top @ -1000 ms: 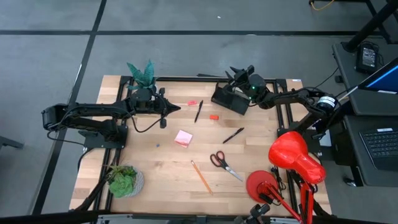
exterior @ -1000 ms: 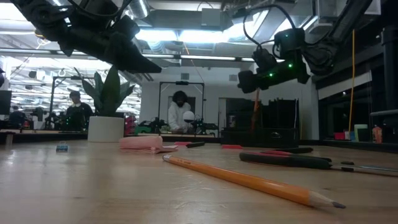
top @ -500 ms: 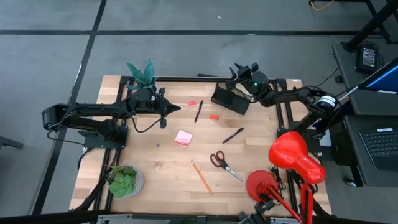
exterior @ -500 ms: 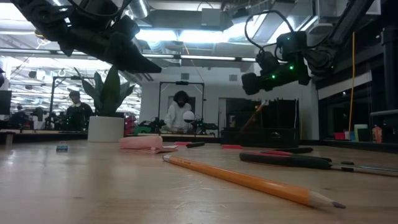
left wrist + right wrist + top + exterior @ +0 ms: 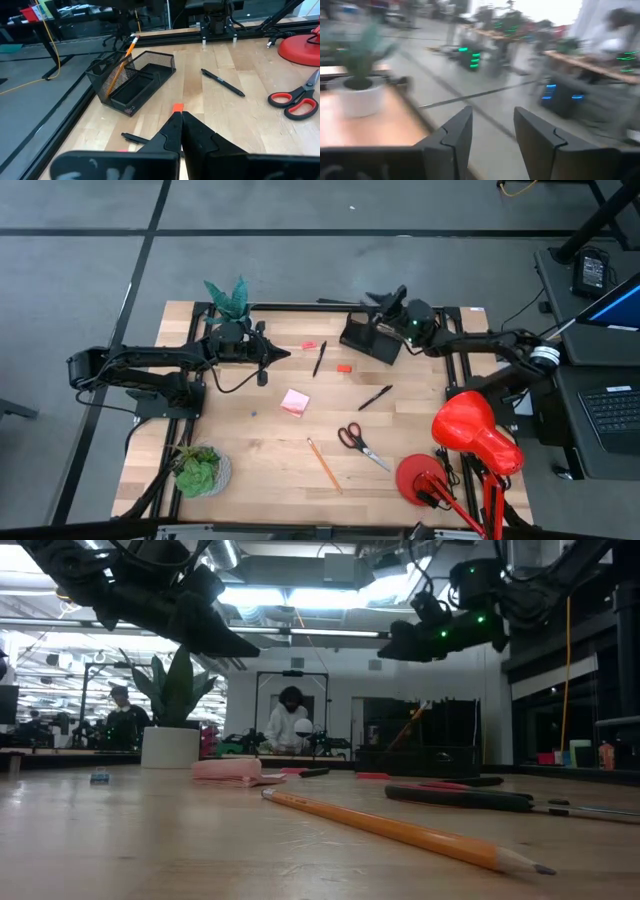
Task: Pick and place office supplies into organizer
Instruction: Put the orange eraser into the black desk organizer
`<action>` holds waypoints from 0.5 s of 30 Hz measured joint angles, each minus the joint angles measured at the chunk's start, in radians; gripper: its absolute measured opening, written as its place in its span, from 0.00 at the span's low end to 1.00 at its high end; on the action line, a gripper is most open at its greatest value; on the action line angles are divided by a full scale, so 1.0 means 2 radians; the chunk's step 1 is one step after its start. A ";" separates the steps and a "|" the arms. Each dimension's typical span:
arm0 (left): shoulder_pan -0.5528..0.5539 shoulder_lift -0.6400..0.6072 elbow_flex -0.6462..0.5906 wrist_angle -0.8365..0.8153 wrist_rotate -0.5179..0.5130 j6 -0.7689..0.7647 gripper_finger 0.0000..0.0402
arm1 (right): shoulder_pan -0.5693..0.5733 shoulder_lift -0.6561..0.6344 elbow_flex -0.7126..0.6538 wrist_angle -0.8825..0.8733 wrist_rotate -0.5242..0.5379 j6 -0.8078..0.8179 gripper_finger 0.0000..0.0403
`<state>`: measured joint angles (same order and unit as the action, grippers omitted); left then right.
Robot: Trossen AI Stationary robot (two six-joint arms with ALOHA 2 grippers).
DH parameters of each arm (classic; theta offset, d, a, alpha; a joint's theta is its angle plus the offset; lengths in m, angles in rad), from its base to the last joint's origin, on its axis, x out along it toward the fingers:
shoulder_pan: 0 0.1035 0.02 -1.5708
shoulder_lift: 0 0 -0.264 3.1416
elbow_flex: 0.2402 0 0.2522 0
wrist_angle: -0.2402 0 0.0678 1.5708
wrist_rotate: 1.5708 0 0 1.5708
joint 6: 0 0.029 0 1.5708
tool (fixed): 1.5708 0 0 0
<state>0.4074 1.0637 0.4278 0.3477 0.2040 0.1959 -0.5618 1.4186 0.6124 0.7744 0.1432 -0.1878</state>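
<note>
At the far edge of the worktop (image 5: 250, 450), the organizer (image 5: 369, 340) holds one pencil (image 5: 121, 65); two pens (image 5: 375, 397), a second pencil (image 5: 323, 464), scissors (image 5: 360, 443), a sticky-note pad (image 5: 294, 402) and erasers (image 5: 344, 367) remain outside. The right pincer (image 5: 383, 300) hovers above the organizer, open and empty; the left pincer (image 5: 283, 354) waits closed, empty, above the far left.

The table (image 5: 260, 65) is showing pale matt wood with visible grain. The organizer (image 5: 132, 80) is looking like black wire mesh metal, matt. The scissors (image 5: 295, 100) are showing glossy red plastic handles, and the lamp (image 5: 478, 432) is gleaming in smooth red.
</note>
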 joint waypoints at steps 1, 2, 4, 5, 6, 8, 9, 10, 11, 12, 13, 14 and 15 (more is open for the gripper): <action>0.000 0.000 0.000 0.000 0.000 0.000 0.01 | 0.007 -0.006 0.000 -0.017 -0.013 0.001 0.35; 0.000 0.000 0.000 0.000 0.000 0.000 0.01 | 0.014 -0.010 0.000 -0.030 -0.022 0.000 0.34; 0.000 0.000 0.000 0.000 0.000 0.000 0.00 | 0.031 -0.020 0.000 -0.060 -0.028 -0.004 0.31; 0.000 0.000 0.000 0.000 0.000 0.000 0.00 | 0.040 -0.024 0.000 -0.074 -0.028 -0.012 0.30; 0.000 0.000 0.000 0.000 0.000 0.000 0.00 | 0.050 -0.028 0.000 -0.089 -0.028 -0.016 0.28; 0.000 0.000 0.000 0.000 0.000 0.000 0.01 | 0.068 -0.037 0.000 -0.120 -0.029 -0.026 0.23; 0.000 0.000 0.000 0.000 0.000 0.000 0.01 | 0.077 -0.042 0.000 -0.136 -0.029 -0.028 0.21; 0.000 0.000 0.000 0.000 0.000 0.000 0.01 | 0.087 -0.048 0.000 -0.152 -0.029 -0.029 0.18; 0.000 0.000 0.000 0.000 0.000 0.000 0.00 | 0.096 -0.054 0.000 -0.166 -0.029 -0.028 0.16; 0.000 0.000 0.000 0.000 0.000 0.000 0.00 | 0.106 -0.060 0.000 -0.179 -0.029 -0.028 0.13; 0.000 0.000 0.000 0.000 0.000 0.001 0.00 | 0.115 -0.067 0.000 -0.191 -0.029 -0.028 0.09; 0.000 0.000 0.000 0.000 0.000 0.004 0.00 | 0.125 -0.074 0.000 -0.201 -0.029 -0.028 0.06; 0.000 0.000 0.000 0.000 0.000 0.006 0.01 | 0.135 -0.082 0.000 -0.210 -0.029 -0.027 0.03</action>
<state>0.4065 1.0637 0.4281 0.3480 0.2043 0.2070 -0.2923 1.2544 0.6117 0.3539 0.0849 -0.2411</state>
